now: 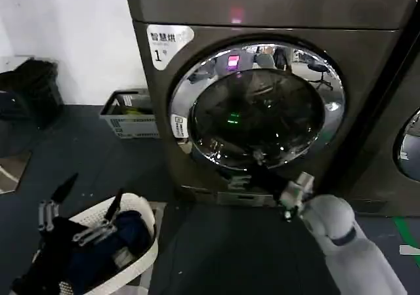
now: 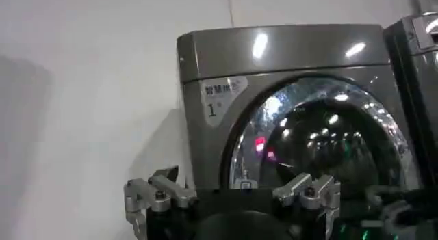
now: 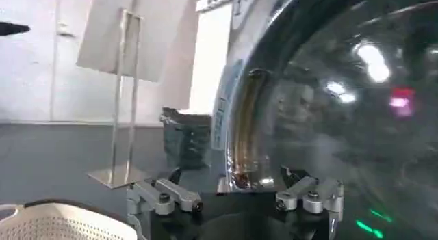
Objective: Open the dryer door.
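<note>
The dryer door [image 1: 257,105] is a round porthole of dark glass in a chrome ring, on the grey-brown machine with the white "1" sticker [image 1: 164,42]; it lies flush with the front. My right gripper [image 1: 262,170] is at the door's lower rim, at the end of the white arm. In the right wrist view the door's chrome ring [image 3: 241,125] stands close between the spread fingers of the right gripper [image 3: 233,183], which is open and holds nothing. My left gripper [image 1: 90,196] hangs open low at the left, over a basket; from its wrist the left gripper [image 2: 229,183] faces the dryer door [image 2: 321,145] from farther off.
A white laundry basket [image 1: 141,210] with dark clothes sits on the floor at lower left. A grey crate [image 1: 131,115] stands against the wall left of the dryer. A neighbouring machine's round door [image 1: 410,144] is at the right edge. A metal stand [image 3: 123,104] rises to the left of the crate.
</note>
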Tool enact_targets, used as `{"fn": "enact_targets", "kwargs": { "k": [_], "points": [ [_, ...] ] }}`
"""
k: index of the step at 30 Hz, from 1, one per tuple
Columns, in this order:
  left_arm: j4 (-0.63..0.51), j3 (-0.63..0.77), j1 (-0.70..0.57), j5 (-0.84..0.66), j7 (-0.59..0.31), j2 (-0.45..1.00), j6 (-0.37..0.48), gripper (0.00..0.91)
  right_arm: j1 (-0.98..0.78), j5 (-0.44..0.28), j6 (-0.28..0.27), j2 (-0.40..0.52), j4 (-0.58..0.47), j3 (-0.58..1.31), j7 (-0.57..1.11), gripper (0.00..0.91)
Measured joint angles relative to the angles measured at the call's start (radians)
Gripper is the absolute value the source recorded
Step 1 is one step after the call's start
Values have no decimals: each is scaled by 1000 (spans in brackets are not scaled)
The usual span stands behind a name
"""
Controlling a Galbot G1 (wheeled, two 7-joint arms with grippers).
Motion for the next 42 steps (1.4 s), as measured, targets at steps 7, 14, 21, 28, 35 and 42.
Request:
{"fn": "enact_targets", "kwargs": {
  "k": [7, 14, 21, 28, 35, 42],
  "points": [
    [0, -1, 4, 20, -20, -6, -7, 907, 104, -49, 2, 48, -102, -86, 13, 907],
    [1, 4, 3, 42, -27, -9, 14, 907, 188, -63, -2, 108, -183, -128, 0, 907],
    [1, 5, -5, 55, -22, -13, 68, 907, 255, -62, -21, 175, -236, -157, 2, 907],
    [1, 4, -14, 47, -17, -17, 72, 907, 284, -45, -44, 208, -261, -178, 6, 907],
    [1, -3, -26, 15, -14, -23, 92, 907, 286, 1, -70, 198, -251, -180, -9, 907],
    [1, -12, -54, 22, -35, -6, 102, 907, 274, 45, -69, 188, -230, -173, -32, 907]
  ]
}}
